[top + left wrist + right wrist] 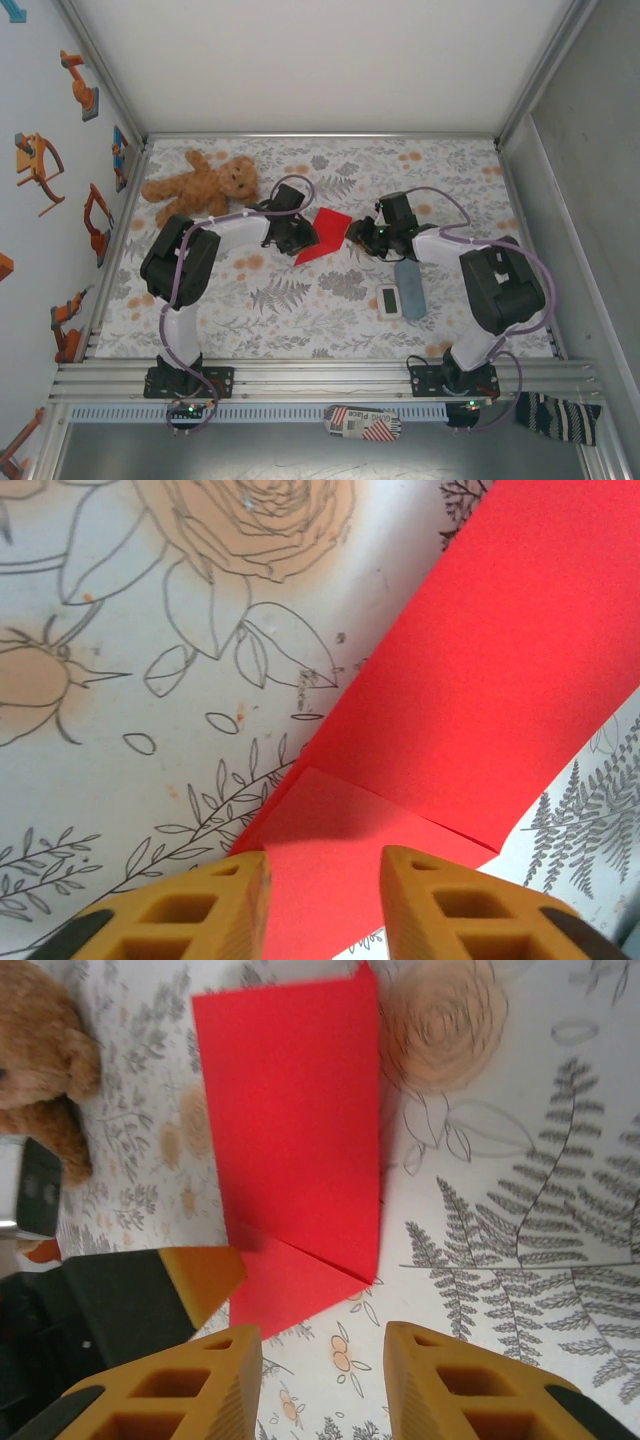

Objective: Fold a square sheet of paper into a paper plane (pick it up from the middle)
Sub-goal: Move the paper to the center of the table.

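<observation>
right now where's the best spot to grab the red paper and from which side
The folded triangular corner, from the left end effector's side, coming in low. The red paper lies flat, so only an edge offers purchase, and that doubled corner is probably stiffest.

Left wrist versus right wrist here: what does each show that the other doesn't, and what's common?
Left wrist: both fingers of the open left hand, with a folded corner of the paper between them, close up. Right wrist: the teddy at upper left, the open right hand, and the paper's whole outline. Both: the red paper, the floral cloth, and a left fingertip by the paper.
</observation>
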Motion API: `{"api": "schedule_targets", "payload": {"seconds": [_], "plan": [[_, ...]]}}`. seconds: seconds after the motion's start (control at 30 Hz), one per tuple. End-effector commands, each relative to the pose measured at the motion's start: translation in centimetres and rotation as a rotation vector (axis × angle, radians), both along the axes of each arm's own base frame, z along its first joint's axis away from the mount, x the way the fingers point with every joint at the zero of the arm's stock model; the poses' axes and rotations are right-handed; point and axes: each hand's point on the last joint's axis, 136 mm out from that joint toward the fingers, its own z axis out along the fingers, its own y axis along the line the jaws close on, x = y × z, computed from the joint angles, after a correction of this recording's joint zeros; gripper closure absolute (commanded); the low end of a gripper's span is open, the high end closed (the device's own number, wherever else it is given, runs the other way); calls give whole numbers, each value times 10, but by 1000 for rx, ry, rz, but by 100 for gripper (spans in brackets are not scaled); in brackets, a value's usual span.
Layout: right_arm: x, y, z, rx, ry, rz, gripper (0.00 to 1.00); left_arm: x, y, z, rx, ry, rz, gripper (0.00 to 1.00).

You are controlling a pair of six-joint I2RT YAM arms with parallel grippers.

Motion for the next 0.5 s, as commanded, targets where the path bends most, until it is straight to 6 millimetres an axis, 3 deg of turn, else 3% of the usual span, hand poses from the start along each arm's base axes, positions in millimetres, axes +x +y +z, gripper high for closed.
{"api": "schedule_targets", "payload": {"seconds": [0.0, 0.47], "plan": [[-6, 12, -7, 59, 41, -7, 65, -13, 12, -14, 28, 68, 70, 70], [-15, 26, -23, 93, 90, -28, 63, -21, 16, -25, 20, 108, 102, 79]]}}
